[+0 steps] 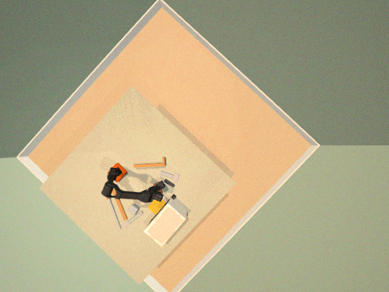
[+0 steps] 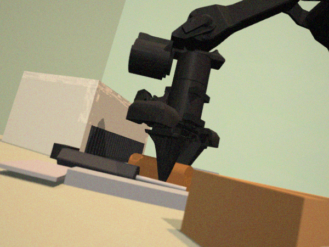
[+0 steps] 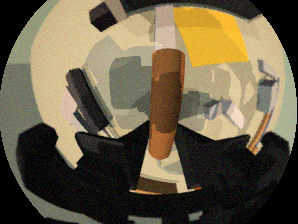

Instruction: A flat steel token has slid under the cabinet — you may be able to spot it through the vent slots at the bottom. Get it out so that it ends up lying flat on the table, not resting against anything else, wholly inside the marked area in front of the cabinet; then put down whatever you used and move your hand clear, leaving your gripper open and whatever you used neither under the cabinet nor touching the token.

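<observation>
My gripper (image 1: 159, 191) (image 2: 164, 175) (image 3: 161, 124) is shut on a brown round rod (image 2: 179, 172) (image 3: 165, 96). It holds the rod low over the table, and in the wrist view the rod points away from the fingers towards the yellow marked area (image 1: 155, 207) (image 3: 212, 32). The white cabinet (image 1: 165, 224) (image 2: 52, 110) stands just behind that area, with dark vent slots (image 2: 113, 144) at its bottom. The steel token is not visible in any view.
An orange L-shaped tool (image 1: 150, 165) (image 2: 247, 211) lies near the gripper. A dark bar (image 2: 96, 162) (image 3: 83, 96) lies beside a grey slab (image 2: 123, 187). An orange stick (image 1: 121, 209), a thin grey stick (image 1: 115, 214) and a pale T-shaped tool (image 1: 133, 219) lie beside the arm.
</observation>
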`<state>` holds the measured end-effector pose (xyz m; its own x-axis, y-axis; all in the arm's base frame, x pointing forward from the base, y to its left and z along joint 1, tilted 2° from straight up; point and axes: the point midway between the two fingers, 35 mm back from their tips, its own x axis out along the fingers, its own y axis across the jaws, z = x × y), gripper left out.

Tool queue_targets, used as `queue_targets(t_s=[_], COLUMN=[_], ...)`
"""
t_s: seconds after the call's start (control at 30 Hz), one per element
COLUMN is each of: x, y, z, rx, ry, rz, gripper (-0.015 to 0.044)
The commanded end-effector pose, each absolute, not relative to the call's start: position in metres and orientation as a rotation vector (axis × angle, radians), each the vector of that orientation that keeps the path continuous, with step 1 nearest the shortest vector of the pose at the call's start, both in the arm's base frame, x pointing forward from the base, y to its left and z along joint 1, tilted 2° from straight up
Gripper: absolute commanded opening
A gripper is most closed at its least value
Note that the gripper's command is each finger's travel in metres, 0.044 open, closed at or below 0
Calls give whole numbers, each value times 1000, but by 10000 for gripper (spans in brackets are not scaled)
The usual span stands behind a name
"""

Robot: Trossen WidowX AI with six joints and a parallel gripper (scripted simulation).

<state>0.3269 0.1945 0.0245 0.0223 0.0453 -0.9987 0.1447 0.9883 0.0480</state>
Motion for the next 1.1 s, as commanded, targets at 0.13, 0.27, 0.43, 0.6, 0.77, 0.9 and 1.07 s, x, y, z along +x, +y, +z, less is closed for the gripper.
queue_targets(t_s=[0.13, 0.27, 0.43, 0.6, 0.77, 0.9, 1.07], x=[339, 343, 349, 354, 359, 363, 368], y=[192, 192, 191, 190, 189, 188, 187], z=[25, 25, 26, 26, 26, 26, 26], rx=[150, 150, 150, 150, 150, 150, 150], ry=[1543, 1543, 1542, 1542, 1541, 1541, 1540], rz=[-75, -75, -75, -75, -75, -75, -75], gripper=[0, 0, 0, 0, 0, 0, 0])
